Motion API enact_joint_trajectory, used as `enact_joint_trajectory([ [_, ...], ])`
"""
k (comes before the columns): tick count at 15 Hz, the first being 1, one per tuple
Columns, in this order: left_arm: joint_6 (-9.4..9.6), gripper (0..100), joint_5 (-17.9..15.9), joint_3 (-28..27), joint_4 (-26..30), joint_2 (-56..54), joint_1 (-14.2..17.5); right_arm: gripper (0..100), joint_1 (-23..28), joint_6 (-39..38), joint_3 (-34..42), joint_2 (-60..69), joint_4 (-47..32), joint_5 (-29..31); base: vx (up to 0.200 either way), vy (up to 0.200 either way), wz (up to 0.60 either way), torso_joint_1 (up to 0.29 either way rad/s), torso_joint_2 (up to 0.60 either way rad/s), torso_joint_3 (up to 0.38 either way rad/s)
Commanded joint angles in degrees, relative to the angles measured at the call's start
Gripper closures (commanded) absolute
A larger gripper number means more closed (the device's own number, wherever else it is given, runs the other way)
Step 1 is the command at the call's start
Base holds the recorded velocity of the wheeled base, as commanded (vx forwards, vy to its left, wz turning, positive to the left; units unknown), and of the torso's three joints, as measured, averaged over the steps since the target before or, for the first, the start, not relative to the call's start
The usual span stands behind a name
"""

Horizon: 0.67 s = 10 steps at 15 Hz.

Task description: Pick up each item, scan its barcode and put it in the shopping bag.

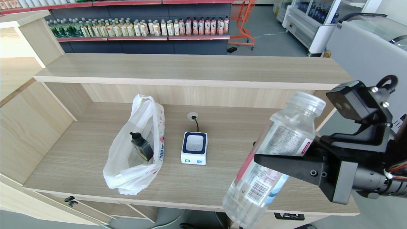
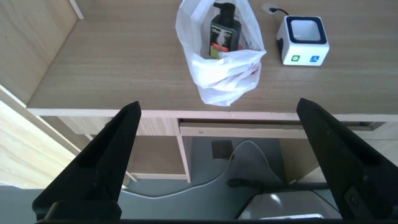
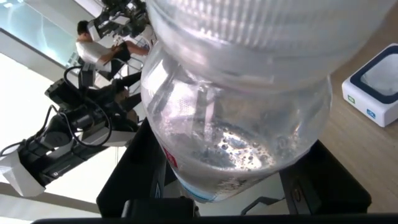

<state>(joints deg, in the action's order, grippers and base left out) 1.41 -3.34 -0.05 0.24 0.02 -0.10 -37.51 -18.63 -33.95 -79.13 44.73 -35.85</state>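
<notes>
- Shop shelves [image 1: 143,28] lined with bottled drinks stand behind a pale wooden checkout desk [image 1: 222,127].
- On the desk sits a white plastic shopping bag [image 1: 127,165], mouth open, with a dark bottle [image 1: 142,147] already inside. Just to its right is a small white scanner [image 1: 194,148] with its window facing up.
- The right hand [image 1: 267,159] is clamped around the middle of a clear water bottle [image 1: 279,149], on the label band. It holds the bottle in the air over the near right part of the desk, to the right of the scanner and apart from it.
- The bottle's long axis is tilted. Its cap [image 1: 307,102] points up and away to the right, and its base hangs low past the desk's near edge.
- The barcode [image 1: 256,190] is on the lower label and faces up toward the head camera. It probably has to be rolled downward before the scanner window can read it.
- Handling, as a judgement: the bottle looks filled, so it should be fairly heavy. Its thin, smooth plastic walls would give under a hard squeeze and could slip, so the ribbed or labelled middle is the sensible place to hold it.
- The left hand [image 2: 217,112] hangs off the near edge of the desk below the bag, its fingers wide apart and holding nothing.
</notes>
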Motion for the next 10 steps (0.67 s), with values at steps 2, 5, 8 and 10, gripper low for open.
enact_joint_trajectory([
  [2,-0.01,0,0.00,-0.04,0.02,-0.02,0.01,100,0.16,0.35,0.29,0.29,0.01,0.08,0.000,0.000,0.00,0.000,0.00,0.000],
  [5,-0.01,0,0.00,-0.04,0.02,-0.02,0.01,100,8.59,14.32,1.52,0.82,-2.19,0.52,0.000,0.000,0.00,0.000,0.00,0.000],
  [8,-0.01,0,0.00,-0.04,0.02,-0.02,0.01,100,26.88,46.05,4.07,0.73,-4.56,2.54,0.000,0.000,0.00,0.000,0.00,0.000],
  [10,-0.01,0,0.00,-0.04,0.02,-0.02,0.01,100,31.89,56.77,4.95,0.99,-4.30,4.30,0.000,0.000,0.00,0.000,0.00,0.000],
])
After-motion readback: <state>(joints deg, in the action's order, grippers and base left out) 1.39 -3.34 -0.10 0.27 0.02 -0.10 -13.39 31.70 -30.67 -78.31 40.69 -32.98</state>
